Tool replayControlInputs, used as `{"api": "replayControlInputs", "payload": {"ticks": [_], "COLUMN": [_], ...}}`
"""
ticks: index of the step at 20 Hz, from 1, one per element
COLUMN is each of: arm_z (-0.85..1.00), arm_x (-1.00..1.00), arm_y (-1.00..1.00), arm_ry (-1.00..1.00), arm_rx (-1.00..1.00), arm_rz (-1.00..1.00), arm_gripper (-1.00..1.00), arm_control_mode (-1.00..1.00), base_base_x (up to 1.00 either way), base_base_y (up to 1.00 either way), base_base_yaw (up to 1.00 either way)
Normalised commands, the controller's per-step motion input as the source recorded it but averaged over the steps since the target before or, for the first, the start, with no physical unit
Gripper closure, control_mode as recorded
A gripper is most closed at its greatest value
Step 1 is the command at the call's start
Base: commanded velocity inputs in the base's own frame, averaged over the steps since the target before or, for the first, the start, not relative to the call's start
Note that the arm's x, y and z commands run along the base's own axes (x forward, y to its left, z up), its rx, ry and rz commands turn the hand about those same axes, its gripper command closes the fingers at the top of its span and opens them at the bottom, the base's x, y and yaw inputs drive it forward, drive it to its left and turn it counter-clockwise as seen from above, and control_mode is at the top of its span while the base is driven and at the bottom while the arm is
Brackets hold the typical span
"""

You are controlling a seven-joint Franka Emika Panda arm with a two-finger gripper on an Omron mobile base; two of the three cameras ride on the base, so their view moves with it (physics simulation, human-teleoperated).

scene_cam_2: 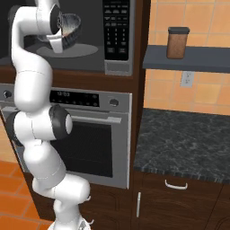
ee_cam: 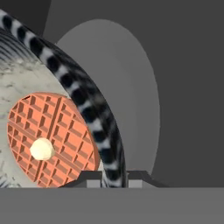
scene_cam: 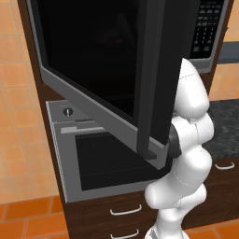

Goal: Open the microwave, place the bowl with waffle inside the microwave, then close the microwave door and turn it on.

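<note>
The microwave door [scene_cam: 116, 70] hangs wide open, its black glass panel swung out toward the left base camera and covering most of that view, thick dark edge facing us. Over on the right base view the white arm reaches up and into the open cavity of the microwave [scene_cam_2: 117, 67], and there's the bowl with waffle [scene_cam_2: 68, 28], tipped steeply on its side inside the cavity, above the pale round turntable [scene_cam_2: 76, 50]. The gripper [scene_cam_2: 57, 41] sits at the bowl's lower edge. From the hand view it's clear: the two dark fingertips [ee_cam: 89, 179] are pinching the bowl's speckled rim between them, one on each side of the wall, so the grip is closed on the rim. The bowl [ee_cam: 87, 105] fills the left of that view, the orange waffle [ee_cam: 52, 140] with its pale dab of butter [ee_cam: 42, 149] lying against the inside. Behind it the grey turntable [ee_cam: 131, 96] shows as a pale oval. The keypad [scene_cam_2: 116, 27] sits to the right of the cavity, the steel oven [scene_cam_2: 90, 134] below, and a brown jar [scene_cam_2: 177, 42] stands on the shelf [scene_cam_2: 188, 59] to the right above the dark counter [scene_cam_2: 184, 139].
</note>
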Motion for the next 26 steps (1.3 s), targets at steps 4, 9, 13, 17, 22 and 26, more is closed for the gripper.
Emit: {"api": "replayControlInputs", "payload": {"ticks": [4, 9, 13, 17, 22, 26], "arm_z": [-0.07, -0.26, -0.22, -0.01, 0.18, 0.34], "arm_x": [-0.32, -0.04, 0.00, 0.00, -0.01, -0.48], "arm_y": [0.00, 0.00, 0.00, 0.00, 0.00, -0.04], "arm_ry": [0.00, 0.00, 0.00, 0.00, -0.08, -0.27], "arm_rx": [0.00, 0.00, 0.00, 0.00, 0.00, 0.05], "arm_rz": [0.00, 0.00, 0.00, 0.00, 0.00, 0.00], "arm_gripper": [1.00, 1.00, 1.00, -1.00, -1.00, -1.00], "arm_control_mode": [-1.00, -1.00, -1.00, -1.00, -1.00, -1.00], "base_base_x": [0.00, 0.00, 0.00, 0.00, 0.00, 0.00], "base_base_y": [0.00, 0.00, 0.00, 0.00, 0.00, 0.00], "base_base_yaw": [0.00, 0.00, 0.00, 0.00, 0.00, 0.00]}}
